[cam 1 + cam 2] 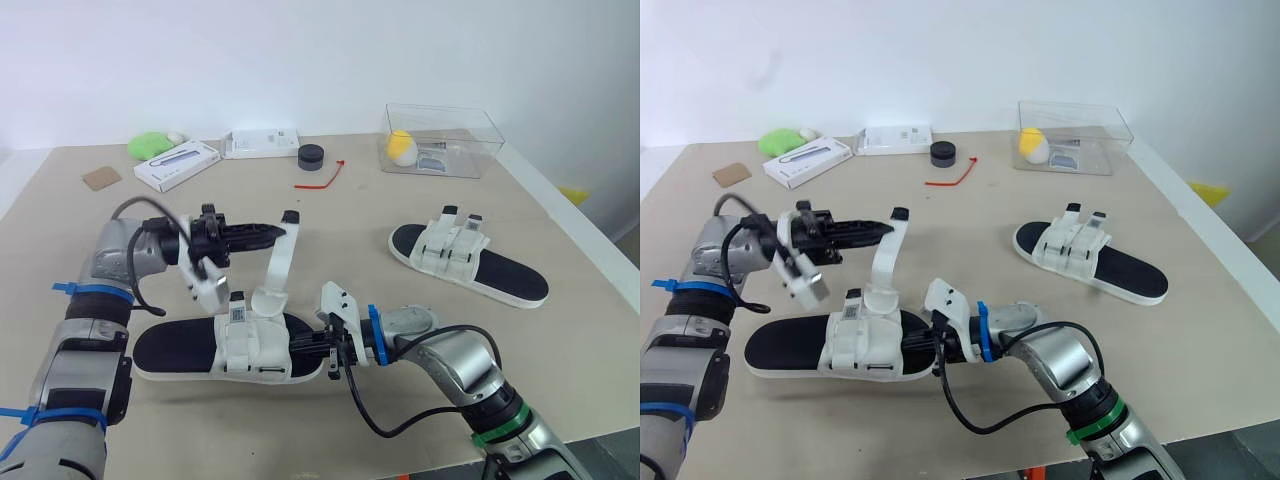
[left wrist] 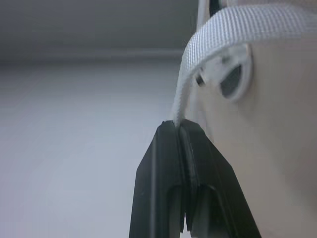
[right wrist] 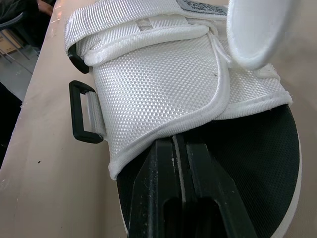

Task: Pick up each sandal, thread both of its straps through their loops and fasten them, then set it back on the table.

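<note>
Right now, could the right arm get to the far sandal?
Probably not yet: the right gripper is shut on the near sandal. Bare table lies between it and the far sandal otherwise.

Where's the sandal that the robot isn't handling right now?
In the head views, the far sandal lies flat on the right side of the table, just nearer the robot than the clear plastic box and well apart from the near sandal.
</note>
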